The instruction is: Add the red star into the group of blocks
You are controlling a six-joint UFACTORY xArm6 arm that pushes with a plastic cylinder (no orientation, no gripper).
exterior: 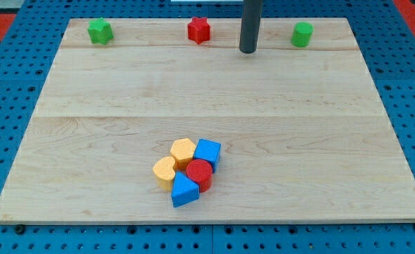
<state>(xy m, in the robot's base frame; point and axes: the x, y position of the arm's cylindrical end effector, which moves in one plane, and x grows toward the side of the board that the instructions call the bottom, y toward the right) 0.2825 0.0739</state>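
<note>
The red star [199, 29] lies near the view's top edge of the wooden board, a little left of centre. My tip [248, 51] is to the star's right and slightly below it, apart from it. The group of blocks sits low in the view's centre: a yellow hexagon [183, 152], a blue cube [207, 152], a yellow rounded block [164, 173], a red cylinder [200, 173] and a blue triangular block [184, 190], all touching one another.
A green star-like block [100, 31] lies at the view's top left. A green cylinder [302, 34] stands at the top right, right of my tip. The wooden board [334, 141] rests on a blue pegboard [3, 106].
</note>
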